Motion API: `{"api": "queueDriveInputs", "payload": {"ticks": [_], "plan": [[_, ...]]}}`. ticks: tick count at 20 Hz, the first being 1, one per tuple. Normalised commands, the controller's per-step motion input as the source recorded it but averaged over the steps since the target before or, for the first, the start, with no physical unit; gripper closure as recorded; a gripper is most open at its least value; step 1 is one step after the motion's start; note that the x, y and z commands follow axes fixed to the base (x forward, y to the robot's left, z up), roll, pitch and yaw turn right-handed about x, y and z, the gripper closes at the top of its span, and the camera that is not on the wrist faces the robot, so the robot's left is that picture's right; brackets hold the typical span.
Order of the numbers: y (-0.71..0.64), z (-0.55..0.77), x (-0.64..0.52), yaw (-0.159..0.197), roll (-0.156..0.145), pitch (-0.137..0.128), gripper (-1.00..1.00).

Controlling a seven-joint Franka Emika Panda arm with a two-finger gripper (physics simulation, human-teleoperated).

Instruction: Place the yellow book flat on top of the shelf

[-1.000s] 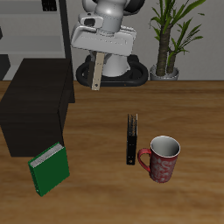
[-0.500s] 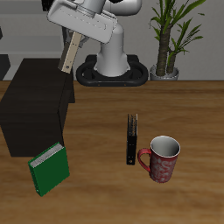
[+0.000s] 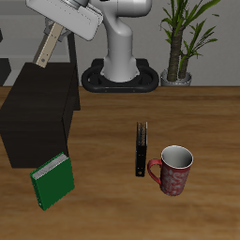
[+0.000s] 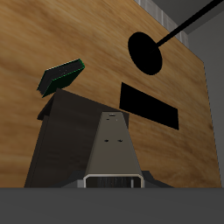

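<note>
My gripper [image 3: 59, 32] is shut on the yellow book [image 3: 46, 52], a thin tan book that hangs tilted from the fingers, lower end pointing down toward the shelf. The shelf [image 3: 37, 112] is a low black block at the side of the table. The book hangs in the air above the shelf's back edge and does not touch it. In the wrist view the book [image 4: 112, 147] runs away from the camera, with the dark shelf top [image 4: 63, 140] beneath it.
A green book [image 3: 52, 180] leans near the shelf's front corner; it also shows in the wrist view [image 4: 61, 76]. A thin black book [image 3: 141, 148] stands beside a red mug [image 3: 173, 169] mid-table. A potted plant [image 3: 183, 37] and the robot base [image 3: 117, 75] are at the back.
My gripper has carried the yellow book sideways and upward from in front of the robot base to above the shelf, tilting it further. Nothing else has moved.
</note>
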Motion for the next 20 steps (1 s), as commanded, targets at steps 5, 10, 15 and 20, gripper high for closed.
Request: {"api": "queueDriveInputs", "payload": {"ticks": [5,10,15,20], "plan": [[-0.21,-0.17,0.17,0.051,-0.04,0.005,1.0],[-0.32,-0.12,0.17,0.049,-0.098,-0.044,1.0],[-0.31,-0.27,0.17,0.049,-0.041,0.021,1.0],[-0.25,-0.32,0.2,-0.007,-0.053,0.054,1.0]]}}
